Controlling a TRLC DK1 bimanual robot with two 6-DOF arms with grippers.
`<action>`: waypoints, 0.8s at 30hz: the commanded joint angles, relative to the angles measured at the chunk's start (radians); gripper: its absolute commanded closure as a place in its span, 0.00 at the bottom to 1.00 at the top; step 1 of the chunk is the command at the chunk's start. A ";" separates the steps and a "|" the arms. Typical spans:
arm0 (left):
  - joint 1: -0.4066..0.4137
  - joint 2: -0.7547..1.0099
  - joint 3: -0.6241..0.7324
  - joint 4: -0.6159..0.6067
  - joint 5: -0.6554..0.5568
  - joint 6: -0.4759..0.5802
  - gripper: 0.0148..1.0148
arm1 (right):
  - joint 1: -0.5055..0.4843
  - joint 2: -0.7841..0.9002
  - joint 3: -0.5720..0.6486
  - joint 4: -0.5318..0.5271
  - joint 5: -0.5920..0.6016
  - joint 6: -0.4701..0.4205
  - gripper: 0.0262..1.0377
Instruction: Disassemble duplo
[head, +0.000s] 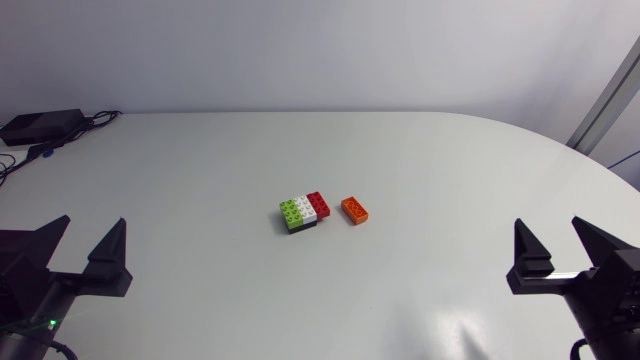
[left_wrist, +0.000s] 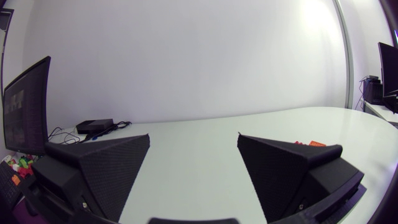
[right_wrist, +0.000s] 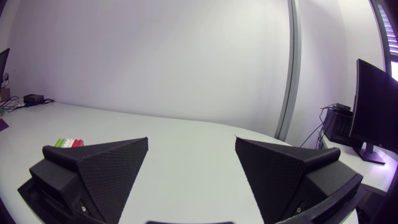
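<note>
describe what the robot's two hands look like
The left hand and right hand look alike: matte black, each with two broad wedge-shaped fingers tapering to points, their surfaces finely textured. A black cable shows at each wrist, but no markings.

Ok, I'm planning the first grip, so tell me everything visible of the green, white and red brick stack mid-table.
The green, white and red plastic brick stack is a compact block: three coloured bricks side by side on top, a dark layer underneath. It sits flat, studs up, slightly skewed, near the middle of the white table. Only the table touches it; the small orange brick lies beside its red end, apart.
</note>
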 joint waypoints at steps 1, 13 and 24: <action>-0.003 -0.019 -0.016 0.006 0.003 0.012 0.03 | 0.021 -0.010 -0.038 -0.010 -0.007 0.009 0.03; -0.004 0.317 0.277 -0.030 -0.006 -0.044 0.06 | 0.146 0.113 0.210 -0.052 0.011 0.063 0.03; -0.161 0.865 0.574 -0.064 -0.004 -0.137 0.11 | 0.248 0.596 0.532 -0.110 0.017 0.235 0.03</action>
